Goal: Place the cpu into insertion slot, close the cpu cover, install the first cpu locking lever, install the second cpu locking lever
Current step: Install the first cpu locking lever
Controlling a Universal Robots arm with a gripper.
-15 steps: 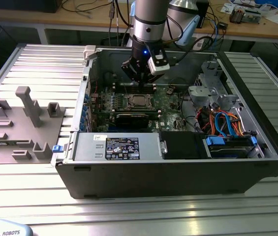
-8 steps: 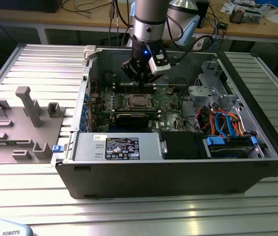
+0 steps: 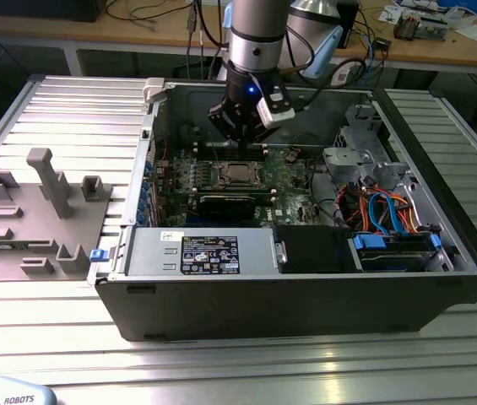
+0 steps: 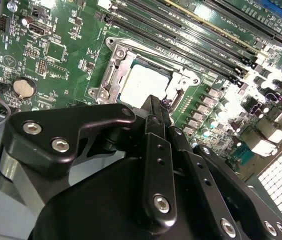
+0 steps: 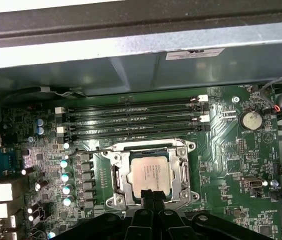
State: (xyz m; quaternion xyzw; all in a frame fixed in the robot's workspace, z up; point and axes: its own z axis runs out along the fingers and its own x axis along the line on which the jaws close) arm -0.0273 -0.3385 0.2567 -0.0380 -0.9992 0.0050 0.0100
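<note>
1. Hovering low over the motherboard [image 5: 230,160] inside the open computer case [image 3: 441,278], the gripper [image 5: 152,196] has its jaws pressed together, and they hold nothing.
2. The cpu [image 5: 150,171] lies flat in the insertion slot [image 5: 117,175]; its silvery top is seen through the opening of the cpu cover [image 5: 185,172], which appears to be down around it.
3. In the first wrist view the chip lies at about 12 o'clock from the jaw tips, just beside them; I cannot tell if they touch its near edge.
4. The memory slots [image 5: 136,117] run across, beyond the socket.
</note>
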